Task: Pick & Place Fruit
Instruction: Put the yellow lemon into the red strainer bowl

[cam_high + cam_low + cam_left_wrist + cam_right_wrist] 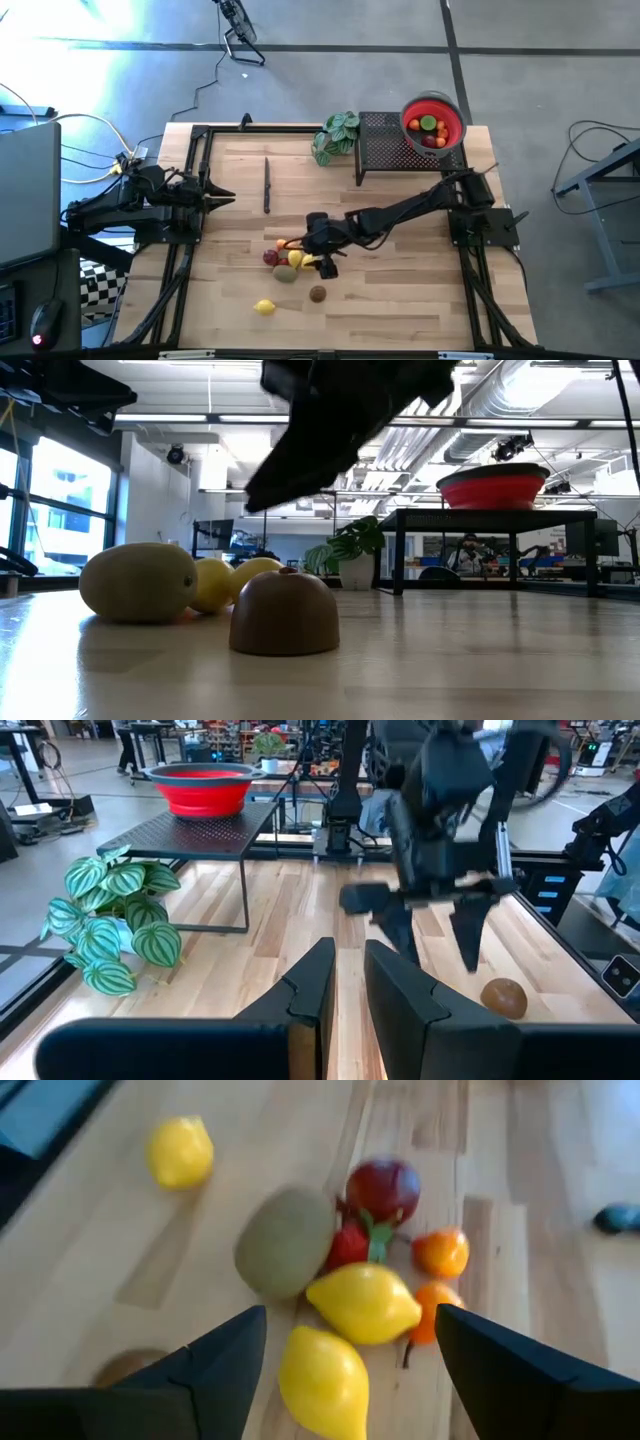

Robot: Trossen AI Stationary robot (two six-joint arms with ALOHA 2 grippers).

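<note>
A cluster of toy fruit (287,258) lies on the wooden table: a greenish-brown kiwi (285,1242), two yellow lemons (363,1302), a red strawberry, a dark red fruit (384,1186) and two orange ones. Another yellow lemon (264,307) and a brown fruit (318,293) lie apart, nearer the front edge. My right gripper (350,1320) hangs open, slanting down over the cluster, with the two lemons showing between its fingers and nothing touched. My left gripper (224,198) waits slightly open at the table's left, pointing level.
A red bowl (432,125) holding several fruits stands on a black mesh stand (385,140) at the far right. A green leafy plant (338,135) stands beside the stand. A thin dark stick (267,185) lies left of centre.
</note>
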